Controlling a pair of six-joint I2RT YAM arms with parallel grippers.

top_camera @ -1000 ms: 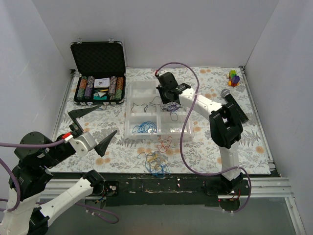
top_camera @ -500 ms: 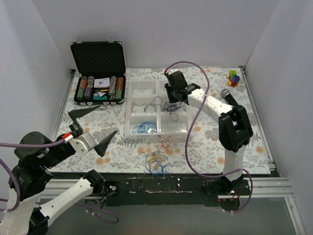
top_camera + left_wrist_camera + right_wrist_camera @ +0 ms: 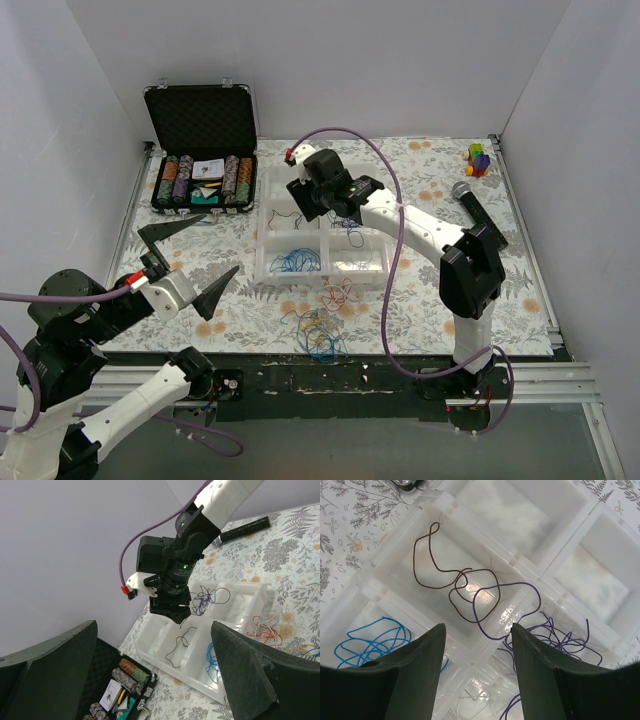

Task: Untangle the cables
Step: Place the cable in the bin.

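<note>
We are holding our right gripper [image 3: 477, 630] open and empty above the tray [image 3: 520, 515]. A brown wire [image 3: 451, 580] is lying loose in the compartment below it. Purple wires [image 3: 555, 632] and blue wires [image 3: 367, 641] are lying in neighbouring compartments. More cables [image 3: 318, 335] are lying tangled on the table [image 3: 260, 312] just in front of the tray. Our left gripper [image 3: 190, 255] is hovering wide open, well apart.

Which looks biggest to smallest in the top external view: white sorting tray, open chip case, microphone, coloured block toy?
1. White sorting tray and open chip case: too alike to rank against each other.
2. Microphone: clearly smaller.
3. Coloured block toy: smallest.
</note>
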